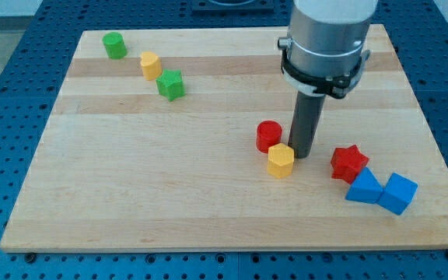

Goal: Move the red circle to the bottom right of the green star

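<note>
My tip (301, 155) stood just right of the red circle (268, 135); no claw was present. Pushing leftward and upward toward the green star (170, 84) seemed best.

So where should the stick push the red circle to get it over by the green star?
No grabbing here, only pushing. The red circle must travel toward the view's upper left, to the green star. My tip sits on the circle's right, beside the yellow hexagon, so pressing its lower-right side looks best; its round edge may slip sideways.

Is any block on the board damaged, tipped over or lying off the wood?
Nothing stands out. My tip rests beside the red circle and yellow block; the green star and every other block sit flat on the board.
</note>
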Motion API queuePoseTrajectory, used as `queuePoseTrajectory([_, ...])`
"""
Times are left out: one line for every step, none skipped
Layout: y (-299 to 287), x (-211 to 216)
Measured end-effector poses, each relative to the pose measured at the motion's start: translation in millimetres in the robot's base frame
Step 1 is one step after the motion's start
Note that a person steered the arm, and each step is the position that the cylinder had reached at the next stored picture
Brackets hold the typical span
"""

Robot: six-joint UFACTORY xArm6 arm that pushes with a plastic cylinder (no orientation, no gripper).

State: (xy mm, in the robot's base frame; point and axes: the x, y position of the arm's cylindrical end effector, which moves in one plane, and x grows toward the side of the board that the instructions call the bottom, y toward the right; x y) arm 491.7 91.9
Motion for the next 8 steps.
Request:
queuePoseTrajectory([0,0])
queuePoseTrajectory([-3,-20])
queuePoseTrajectory([-17,-61])
queuePoseTrajectory([-34,-74])
queuePoseTrajectory([-48,-79])
queuePoseTrajectory([-7,-93])
queuePoseTrajectory([45,-67])
queuePoseTrajectory([55,-7])
